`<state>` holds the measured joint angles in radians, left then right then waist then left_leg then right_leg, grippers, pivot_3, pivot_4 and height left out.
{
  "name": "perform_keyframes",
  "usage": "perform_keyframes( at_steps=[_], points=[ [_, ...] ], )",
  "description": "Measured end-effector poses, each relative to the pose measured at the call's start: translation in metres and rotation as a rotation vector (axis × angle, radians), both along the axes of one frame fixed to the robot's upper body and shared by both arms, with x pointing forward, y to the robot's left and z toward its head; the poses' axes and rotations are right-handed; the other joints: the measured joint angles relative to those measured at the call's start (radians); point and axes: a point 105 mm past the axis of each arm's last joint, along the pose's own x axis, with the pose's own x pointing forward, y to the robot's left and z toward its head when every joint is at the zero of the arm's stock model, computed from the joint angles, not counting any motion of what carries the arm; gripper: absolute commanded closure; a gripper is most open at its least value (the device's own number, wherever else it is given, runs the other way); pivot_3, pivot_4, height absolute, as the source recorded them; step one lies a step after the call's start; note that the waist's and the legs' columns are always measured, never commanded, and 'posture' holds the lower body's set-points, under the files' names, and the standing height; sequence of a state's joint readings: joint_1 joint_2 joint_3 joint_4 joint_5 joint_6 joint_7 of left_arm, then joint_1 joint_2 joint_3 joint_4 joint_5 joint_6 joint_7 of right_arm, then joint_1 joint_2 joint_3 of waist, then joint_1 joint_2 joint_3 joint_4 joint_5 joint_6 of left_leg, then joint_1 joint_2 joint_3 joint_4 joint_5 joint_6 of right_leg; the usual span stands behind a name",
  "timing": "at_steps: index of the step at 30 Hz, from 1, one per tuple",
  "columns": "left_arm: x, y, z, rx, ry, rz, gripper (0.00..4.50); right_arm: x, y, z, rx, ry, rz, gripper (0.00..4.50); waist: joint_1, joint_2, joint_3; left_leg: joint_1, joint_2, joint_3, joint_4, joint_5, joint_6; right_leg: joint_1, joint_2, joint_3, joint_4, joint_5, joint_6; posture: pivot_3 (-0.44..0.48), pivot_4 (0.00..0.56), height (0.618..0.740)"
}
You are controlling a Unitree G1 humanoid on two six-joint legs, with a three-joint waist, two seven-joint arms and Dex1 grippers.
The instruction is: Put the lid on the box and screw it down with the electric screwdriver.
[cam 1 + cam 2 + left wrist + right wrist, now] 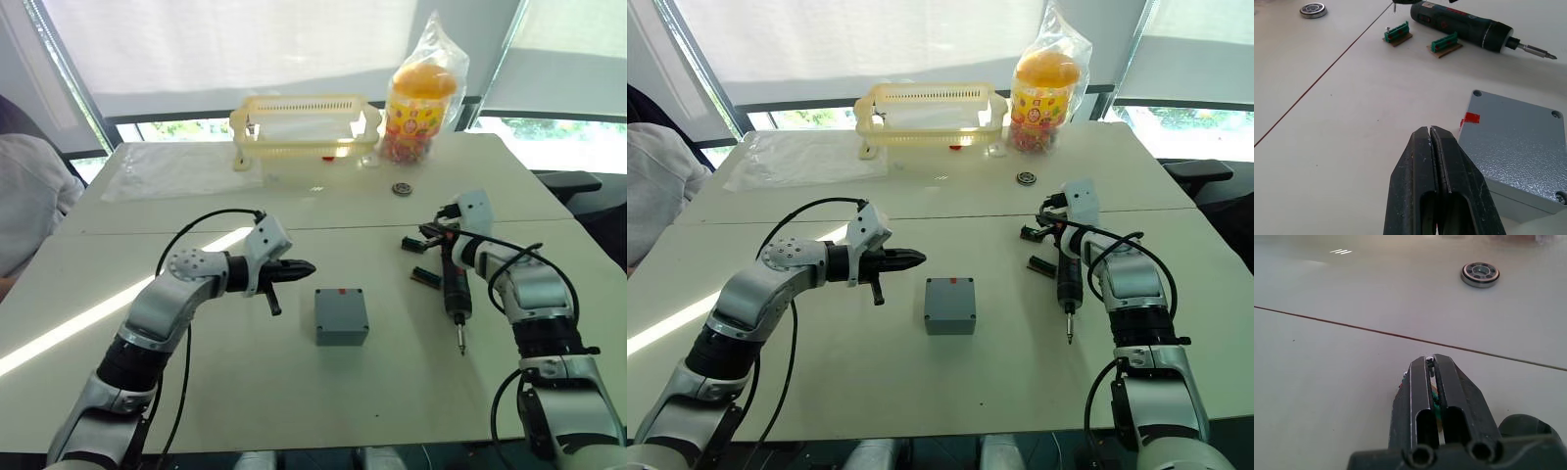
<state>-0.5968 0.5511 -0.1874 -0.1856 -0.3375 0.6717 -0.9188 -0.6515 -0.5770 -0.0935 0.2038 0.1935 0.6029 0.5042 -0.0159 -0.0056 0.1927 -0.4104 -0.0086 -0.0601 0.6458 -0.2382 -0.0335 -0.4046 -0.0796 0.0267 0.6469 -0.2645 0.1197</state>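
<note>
Box (pixel 341 315) with its lid (pixel 1518 137) on is sitting mid-worktop (pixel 294 392). Left pincer (pixel 306 266), closed and empty, is hovering just left. Right pincer (pixel 1431 363) is pinching a small screw (pixel 1429 360); electric screwdriver (pixel 454 284) is lying beside it.

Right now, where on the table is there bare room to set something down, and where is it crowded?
Bare: the near strip in front of the box, and between box and basket. Crowded: around the screwdriver, among small green parts.
</note>
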Motion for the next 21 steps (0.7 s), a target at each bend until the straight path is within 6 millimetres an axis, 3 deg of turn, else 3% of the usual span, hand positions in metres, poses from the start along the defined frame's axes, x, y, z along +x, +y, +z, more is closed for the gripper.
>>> perform_keyframes(
  at_steps=[2,5,7,10,21],
  points=[
    [-0.002,0.003,0.0,0.015,0.005,-0.016,4.5,-0.011,0.006,0.013,0.005,-0.036,0.056,4.44,0.0,0.0,0.0,0.0,0.0,0.0,0.0,0.0,0.0,0.0,0.0,0.0,0.0,0.0,0.0,0.0,0.15,0.74],
    [-0.012,0.011,0.004,0.064,0.012,-0.062,4.5,-0.045,0.031,0.03,0.012,-0.075,0.25,4.44,0.0,0.0,0.0,0.0,0.0,-0.001,0.0,0.0,0.0,0.0,0.0,0.0,0.0,0.0,0.0,0.0,0.15,0.74],
    [-0.019,0.014,0.006,0.091,0.013,-0.102,4.5,-0.067,0.048,0.029,0.017,-0.059,0.359,4.44,0.0,0.0,0.0,0.0,0.0,-0.001,0.0,0.0,0.0,0.001,0.0,0.0,0.0,-0.001,0.0,0.0,0.15,0.74],
    [-0.026,0.025,0.003,0.149,0.042,-0.128,4.5,-0.102,0.075,0.007,0.044,0.032,0.511,4.44,-0.001,0.0,0.0,0.0,0.001,-0.001,0.0,0.0,0.0,0.001,0.0,0.0,0.0,-0.001,0.0,0.0,0.15,0.74],
    [-0.029,0.013,-0.003,0.132,0.05,-0.161,4.5,-0.114,0.105,-0.02,0.034,0.084,0.596,4.44,0.002,0.0,0.0,0.0,0.0,-0.001,0.0,0.0,0.0,0.001,0.0,-0.001,0.0,-0.001,0.0,0.0,0.15,0.74]
  ],
)
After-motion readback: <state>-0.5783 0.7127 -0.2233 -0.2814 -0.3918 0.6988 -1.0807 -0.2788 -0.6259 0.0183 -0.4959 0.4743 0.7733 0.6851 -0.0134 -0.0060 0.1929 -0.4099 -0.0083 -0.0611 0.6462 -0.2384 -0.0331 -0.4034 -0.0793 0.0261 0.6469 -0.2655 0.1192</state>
